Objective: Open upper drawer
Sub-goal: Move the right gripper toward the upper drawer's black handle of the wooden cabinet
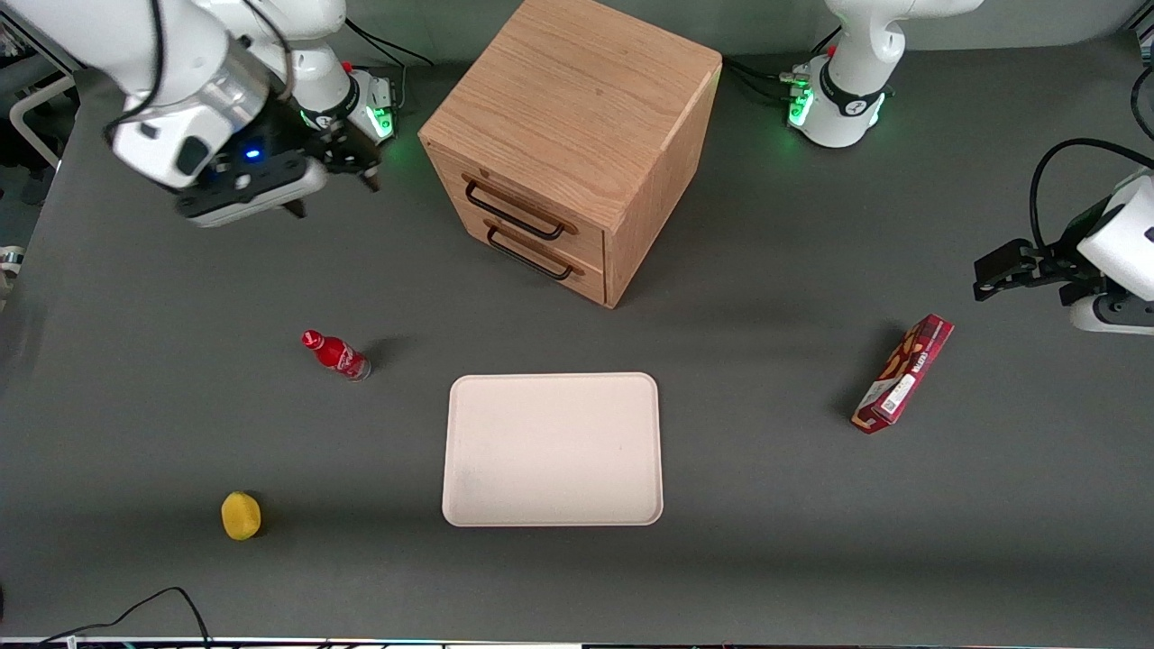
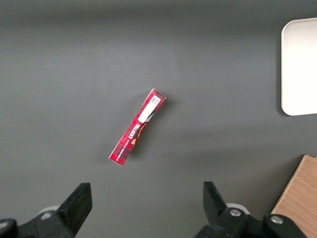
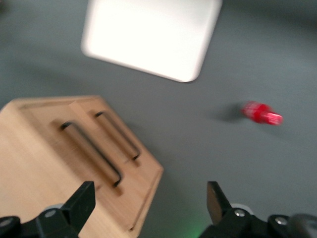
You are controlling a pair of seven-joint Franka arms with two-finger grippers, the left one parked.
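The gripper (image 1: pixel 329 185) hovers with fingers (image 3: pixel 81 201) spread apart beside the cabinet (image 1: pixel 577 99), above the table, presumably lining up on the closed upper drawer (image 1: pixel 527 216) and its black handle (image 1: pixel 514 214).

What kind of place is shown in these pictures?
Probably a robotics lab test bench, not a home. Robot arms are bolted to a grey table, where an oak cabinet, a tray and a red bottle stand like props. The gripper, open, hangs beside the cabinet's shut upper drawer.
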